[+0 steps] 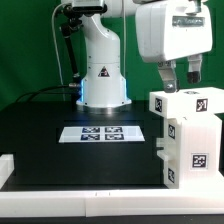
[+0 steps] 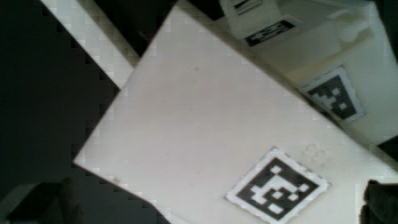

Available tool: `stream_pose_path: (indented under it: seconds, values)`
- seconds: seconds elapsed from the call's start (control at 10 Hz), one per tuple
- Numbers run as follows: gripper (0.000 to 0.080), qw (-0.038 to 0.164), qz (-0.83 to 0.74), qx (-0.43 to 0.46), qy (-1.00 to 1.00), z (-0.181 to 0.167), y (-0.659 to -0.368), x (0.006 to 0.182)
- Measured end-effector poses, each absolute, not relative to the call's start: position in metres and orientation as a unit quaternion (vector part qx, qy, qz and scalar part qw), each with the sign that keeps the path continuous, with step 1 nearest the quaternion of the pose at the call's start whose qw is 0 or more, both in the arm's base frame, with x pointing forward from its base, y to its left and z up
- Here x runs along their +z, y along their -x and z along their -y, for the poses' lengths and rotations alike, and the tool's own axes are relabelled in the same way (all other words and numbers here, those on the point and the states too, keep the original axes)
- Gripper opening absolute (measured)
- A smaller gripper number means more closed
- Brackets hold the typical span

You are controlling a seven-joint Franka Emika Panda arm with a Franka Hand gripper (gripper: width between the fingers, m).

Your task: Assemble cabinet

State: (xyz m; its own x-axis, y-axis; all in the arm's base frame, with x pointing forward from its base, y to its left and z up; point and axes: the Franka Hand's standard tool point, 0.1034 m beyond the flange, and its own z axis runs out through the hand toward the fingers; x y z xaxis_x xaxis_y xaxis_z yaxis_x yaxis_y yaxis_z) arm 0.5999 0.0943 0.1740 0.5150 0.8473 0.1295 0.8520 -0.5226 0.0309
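The white cabinet (image 1: pixel 190 145) stands upright at the exterior view's right, with square marker tags on its faces. A white block with a tag (image 1: pixel 186 103) lies across its top. My gripper (image 1: pixel 180 78) hangs straight above that top block, its fingertips just over it, jaws apart with nothing between them. In the wrist view a flat white cabinet face (image 2: pixel 196 110) with a tag (image 2: pixel 285 185) fills the picture. A dark finger (image 2: pixel 32 203) shows at one lower corner and the other at the opposite edge, well apart. More tagged white faces (image 2: pixel 329 90) lie beyond it.
The marker board (image 1: pixel 100 132) lies flat on the black table in front of the robot's white base (image 1: pixel 103 75). A low white rim (image 1: pixel 80 188) runs along the table's near edge, with a white corner piece (image 1: pixel 5 165) at the exterior view's left.
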Motion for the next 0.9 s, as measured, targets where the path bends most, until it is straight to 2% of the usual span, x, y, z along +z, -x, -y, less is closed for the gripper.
stream_pose_path:
  seconds: [0.6,0.9]
  values:
    - [0.0797,-0.041,0.757,-0.026,0.651,-0.108,-0.594,0.17]
    - [0.0797,-0.039,0.783,-0.013,0.621,-0.112,-0.59,0.155]
